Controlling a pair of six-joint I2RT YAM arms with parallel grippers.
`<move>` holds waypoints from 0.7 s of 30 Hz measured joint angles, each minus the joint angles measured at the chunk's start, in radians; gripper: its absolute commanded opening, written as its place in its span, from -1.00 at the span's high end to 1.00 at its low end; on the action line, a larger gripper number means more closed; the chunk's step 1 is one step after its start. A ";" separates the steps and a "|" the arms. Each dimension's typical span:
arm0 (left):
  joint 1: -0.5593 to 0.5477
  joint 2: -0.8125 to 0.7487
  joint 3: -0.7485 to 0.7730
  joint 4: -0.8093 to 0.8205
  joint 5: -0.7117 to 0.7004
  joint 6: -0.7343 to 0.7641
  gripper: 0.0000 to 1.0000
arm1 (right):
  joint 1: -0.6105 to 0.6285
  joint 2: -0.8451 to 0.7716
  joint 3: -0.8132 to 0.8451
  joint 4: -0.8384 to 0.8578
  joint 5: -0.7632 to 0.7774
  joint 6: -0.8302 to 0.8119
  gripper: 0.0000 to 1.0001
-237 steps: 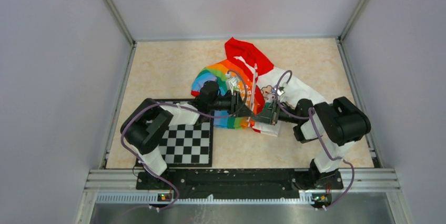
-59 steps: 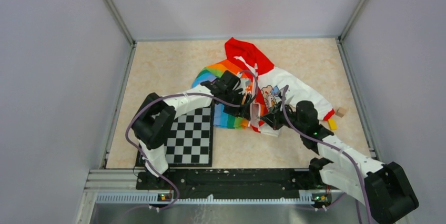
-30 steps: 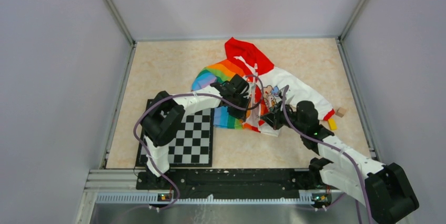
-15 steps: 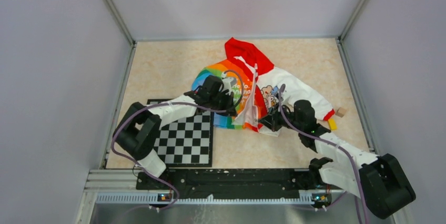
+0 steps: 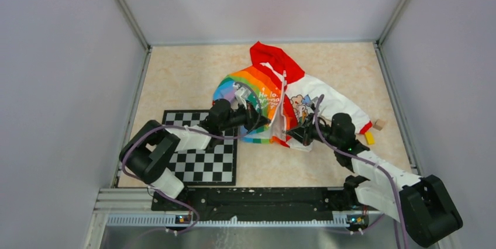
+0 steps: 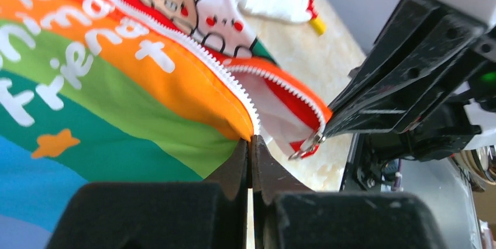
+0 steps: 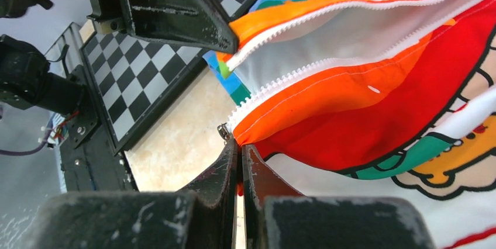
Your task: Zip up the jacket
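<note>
The overhead view is bright, with even, diffuse light. The arms cast only faint, soft shadows on the tabletop. Everything there is sharp, though the wall edges lean outward toward the corners. Both wrist views are vivid and well lit. The left claw and right claw loom dark and blurred at the bottom edge, while the jacket fabric looks crisper. The far background of the left wrist view is soft.

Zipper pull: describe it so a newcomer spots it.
Start at the jacket, near hem, where two zipper edges end. The zipper pull is the small silver piece by the right gripper; the edge in the left gripper shows only teeth.
</note>
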 measured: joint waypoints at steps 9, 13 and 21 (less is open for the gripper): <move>-0.002 0.169 -0.073 0.575 0.004 -0.083 1.00 | 0.000 0.034 -0.006 0.100 -0.024 0.016 1.00; -0.014 0.251 -0.095 0.685 0.004 -0.094 1.00 | 0.000 0.082 -0.006 0.140 -0.023 0.035 1.00; -0.045 0.291 -0.102 0.744 -0.001 -0.075 1.00 | 0.000 0.214 -0.006 0.281 -0.023 0.095 1.00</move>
